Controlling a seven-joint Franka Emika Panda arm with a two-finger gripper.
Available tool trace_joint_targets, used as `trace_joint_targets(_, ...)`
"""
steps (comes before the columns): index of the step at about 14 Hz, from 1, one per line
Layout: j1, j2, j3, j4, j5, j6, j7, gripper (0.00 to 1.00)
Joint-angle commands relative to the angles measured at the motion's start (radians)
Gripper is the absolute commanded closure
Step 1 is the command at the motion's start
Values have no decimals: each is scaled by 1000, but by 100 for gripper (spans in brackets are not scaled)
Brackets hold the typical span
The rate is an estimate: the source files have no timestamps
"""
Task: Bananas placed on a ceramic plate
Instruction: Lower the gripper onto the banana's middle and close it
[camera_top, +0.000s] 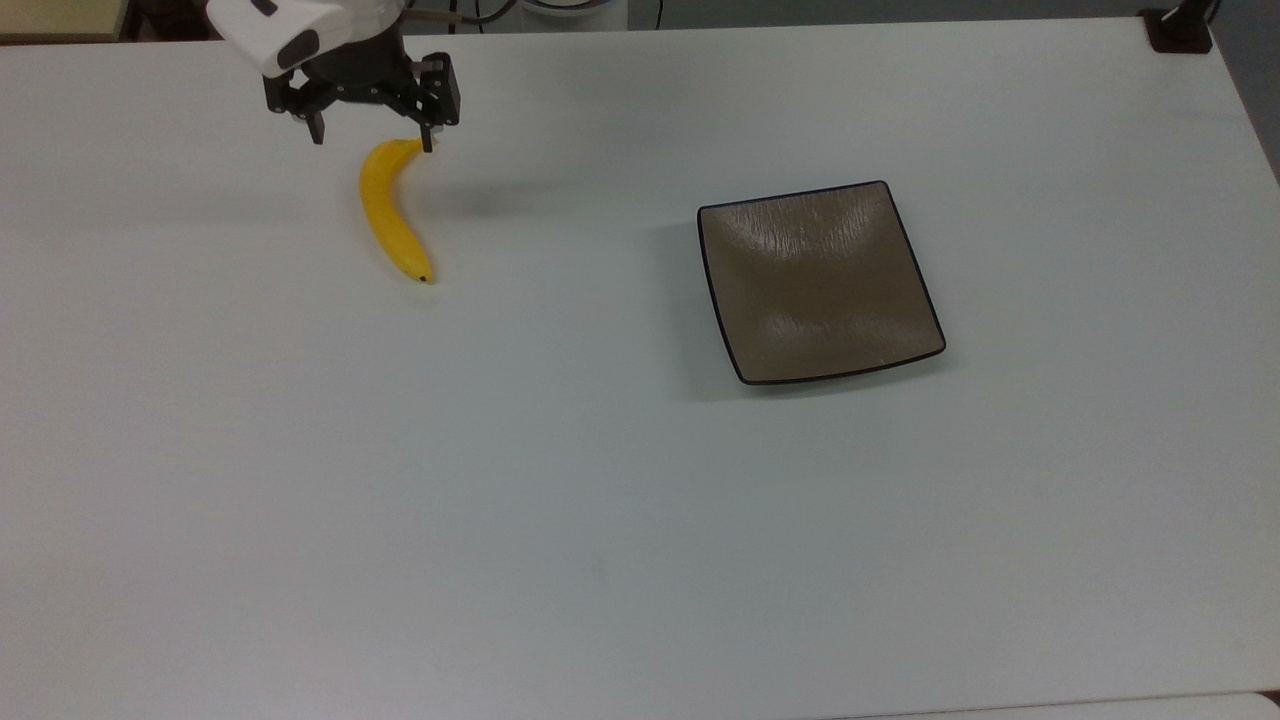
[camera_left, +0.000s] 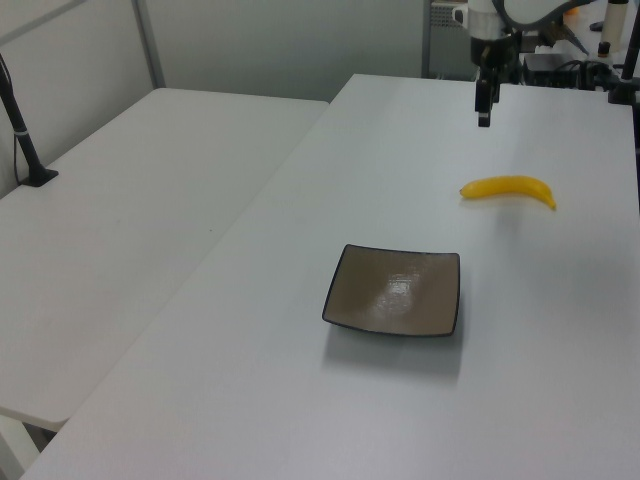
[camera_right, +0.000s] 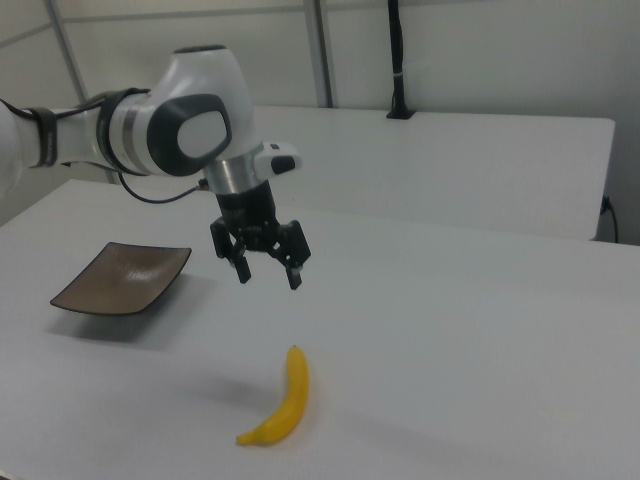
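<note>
Approach step in hand; nothing grasped yet. Reading the top view from its left: the gripper (camera_top: 371, 136) hangs in the air near the desk's (camera_top: 600, 520) far edge, toward the top view's left end, fingers spread wide and empty. The right view shows it clear above the surface, pointing straight down from a white arm (camera_right: 165, 130) that reaches in level with its wrist bent down. Just on the near side of it lies the banana (camera_top: 390, 212), flat on the desk, stem end toward the far edge and beside one fingertip in the top view, dark tip pointing toward the desk's middle. Well apart, toward the top view's right, sits the ceramic plate (camera_top: 818, 283), bare, closer to the far edge than the near one. My read: the next move calls for sliding the open fingers over the banana's middle, straddling it across its width, then descending before closing. A grasp near the stem would likely let the fruit swing.
</note>
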Motion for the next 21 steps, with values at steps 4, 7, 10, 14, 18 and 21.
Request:
trace_joint_targets(4, -9, 86, -16, -72, -62, 47, -78, 0)
trace_joint_targets(7, -17, 149, -16, -75, -65, 67, -78, 0)
trace_joint_targets(10, -15, 217, -16, -74, -79, 75, -76, 0)
trace_joint_targets(14, -9, 252, -16, -80, -95, 89, -75, 21)
trace_joint_targets(18, -12, 255, -16, -84, -92, 106, -80, 81)
trace_joint_targets(21, -14, 254, -16, -81, -92, 104, -93, 86)
